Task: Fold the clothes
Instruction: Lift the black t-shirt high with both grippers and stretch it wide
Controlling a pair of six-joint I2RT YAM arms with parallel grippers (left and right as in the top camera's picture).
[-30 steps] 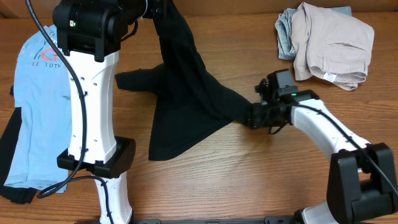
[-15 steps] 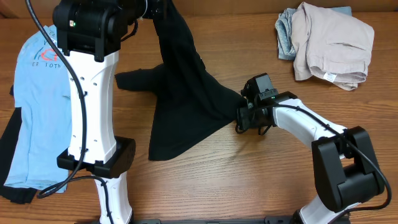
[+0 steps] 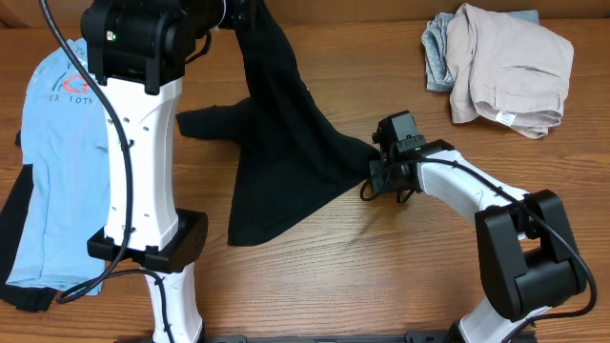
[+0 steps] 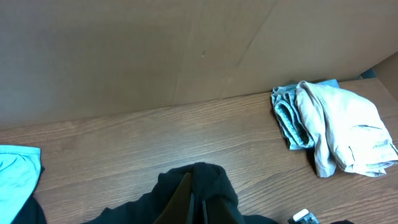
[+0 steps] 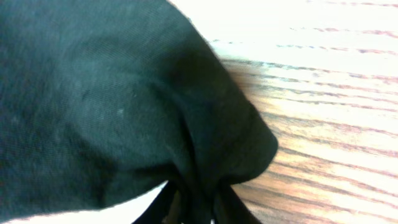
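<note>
So the right gripper (image 3: 374, 177) has slid in along the black T-shirt (image 3: 286, 152) and just re-bit its corner. The wrist view looks like cloth bunched between closed jaws, though it's half cut off. Meanwhile the left gripper (image 4: 191, 198) is clamped on the other end, hoisted above the table (image 3: 381, 276). The shirt's half draped, so I reckon they're still spreading it out, not folding.

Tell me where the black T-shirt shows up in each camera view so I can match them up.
Overhead: the black T-shirt drapes from top centre down across the middle of the picture.
Left wrist: the black T-shirt is a bunched dark lump at bottom centre.
Right wrist: the black T-shirt fills the left and centre.
Shared landmark: the wood-grain table shows in all three.
</note>
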